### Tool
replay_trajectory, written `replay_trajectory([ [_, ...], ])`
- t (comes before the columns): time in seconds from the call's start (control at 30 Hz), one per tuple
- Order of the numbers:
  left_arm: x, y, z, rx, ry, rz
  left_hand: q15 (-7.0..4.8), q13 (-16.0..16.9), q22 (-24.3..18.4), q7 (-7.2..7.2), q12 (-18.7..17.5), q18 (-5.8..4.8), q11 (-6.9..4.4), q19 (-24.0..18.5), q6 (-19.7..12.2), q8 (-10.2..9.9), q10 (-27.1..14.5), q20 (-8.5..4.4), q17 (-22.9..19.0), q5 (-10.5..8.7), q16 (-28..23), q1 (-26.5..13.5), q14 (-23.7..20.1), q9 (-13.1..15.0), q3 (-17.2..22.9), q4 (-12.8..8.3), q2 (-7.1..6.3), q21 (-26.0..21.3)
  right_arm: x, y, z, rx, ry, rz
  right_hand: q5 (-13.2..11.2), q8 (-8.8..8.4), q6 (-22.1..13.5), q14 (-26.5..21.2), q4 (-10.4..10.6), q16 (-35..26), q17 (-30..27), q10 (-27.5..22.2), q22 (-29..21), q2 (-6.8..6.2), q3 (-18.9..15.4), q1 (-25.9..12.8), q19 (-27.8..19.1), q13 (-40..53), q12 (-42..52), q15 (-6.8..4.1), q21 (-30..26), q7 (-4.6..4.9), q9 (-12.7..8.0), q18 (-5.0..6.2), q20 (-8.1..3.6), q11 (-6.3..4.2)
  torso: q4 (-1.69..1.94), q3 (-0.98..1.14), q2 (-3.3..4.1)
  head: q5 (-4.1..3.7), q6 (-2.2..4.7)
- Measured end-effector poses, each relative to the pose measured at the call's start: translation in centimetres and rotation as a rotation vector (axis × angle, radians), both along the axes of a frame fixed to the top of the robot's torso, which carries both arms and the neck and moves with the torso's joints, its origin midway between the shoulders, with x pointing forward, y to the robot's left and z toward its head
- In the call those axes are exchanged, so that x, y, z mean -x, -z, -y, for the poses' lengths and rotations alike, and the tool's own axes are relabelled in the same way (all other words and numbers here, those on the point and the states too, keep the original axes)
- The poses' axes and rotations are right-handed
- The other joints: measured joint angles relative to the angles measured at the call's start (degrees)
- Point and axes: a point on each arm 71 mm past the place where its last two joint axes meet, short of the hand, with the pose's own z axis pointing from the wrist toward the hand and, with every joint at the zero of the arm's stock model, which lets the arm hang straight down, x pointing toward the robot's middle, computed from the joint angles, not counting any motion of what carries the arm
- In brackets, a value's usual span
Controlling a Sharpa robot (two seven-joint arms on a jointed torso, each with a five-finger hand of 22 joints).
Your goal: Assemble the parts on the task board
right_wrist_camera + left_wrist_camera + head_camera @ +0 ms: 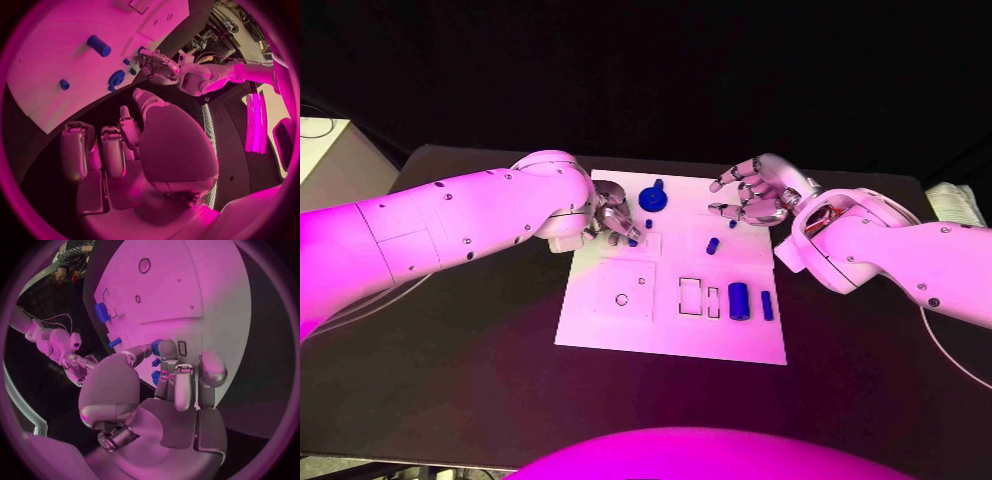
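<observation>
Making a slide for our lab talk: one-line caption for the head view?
Left hand at the task board edge; right hand hovers open.

Board (603, 320): white plate with thin dark outlines of rectangles and a small circle drawn on it. Table (444, 380): black. Parts: all blue. Round disc (653, 197) at far side, deep blue; small peg (713, 245) near middle, blue; short cylinder (738, 300) and thin rod (767, 305) at near right, blue. Arms: white shells with small dark dots. Left hand (613, 222) and right hand (757, 195): silver. Backdrop beyond the table: black.
</observation>
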Motion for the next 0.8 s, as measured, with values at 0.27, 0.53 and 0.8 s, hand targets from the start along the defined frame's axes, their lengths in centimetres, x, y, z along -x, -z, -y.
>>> replay_trajectory([
  [0.27, -0.01, 0.02, -0.12, 0.003, -0.004, 0.008, 0.0, 0.28, 0.29, 0.3, 0.28, 0.0, -0.09, 0.0, 0.52, -0.35, 0.08, 0.0, 0.0, -3.38, 0.23, 0.66, 0.0, -0.13, -1.97, 1.87, 0.21, 0.0, 0.01, 0.02, -0.02, 0.0, 0.0, -0.001, 0.08, 0.0, 0.0, 0.0, 0.12, 0.0, 0.0, 0.0, -0.01, 0.0, 0.12, 0.0, 0.0, 0.0, 0.0, 0.0, 0.0, 0.0, -0.03, 0.0, 0.0, 0.0, 0.0, -0.01, 0.0, 0.09, 0.13],
  [0.53, 0.02, 0.13, -0.52, -0.001, -0.01, 0.011, 0.0, 0.7, 0.44, 0.29, 0.51, 0.0, -0.07, 0.41, 0.9, -0.35, 0.1, 0.0, 0.0, -3.52, 0.22, -0.25, 0.0, -0.13, -4.71, 4.62, -0.7, 0.0, 0.02, 0.06, 0.03, 0.0, 0.001, -0.002, 0.08, 0.0, 0.0, 0.0, 0.12, 0.0, 0.0, 0.0, -0.01, 0.0, 0.12, 0.0, 0.0, 0.0, 0.0, 0.0, 0.0, 0.0, -0.03, 0.0, 0.0, 0.0, -0.02, -0.01, 0.0, 0.05, 0.15],
  [0.8, 0.31, 0.25, -0.98, 0.001, -0.016, 0.015, 0.0, 1.02, 0.69, 0.1, 0.78, 0.0, 0.11, 0.41, 1.11, -0.34, 0.28, 0.0, 0.0, -6.08, 0.52, -0.83, 0.0, 0.09, -8.83, 9.28, -1.28, 0.0, 0.04, 0.11, 0.03, -0.001, 0.0, -0.003, 0.08, 0.0, 0.0, 0.0, 0.12, 0.0, 0.0, 0.0, -0.02, 0.0, 0.12, 0.0, 0.0, 0.0, 0.0, 0.0, 0.0, 0.0, -0.03, 0.0, 0.0, 0.0, -0.02, 0.0, 0.0, 0.05, 0.37],
])
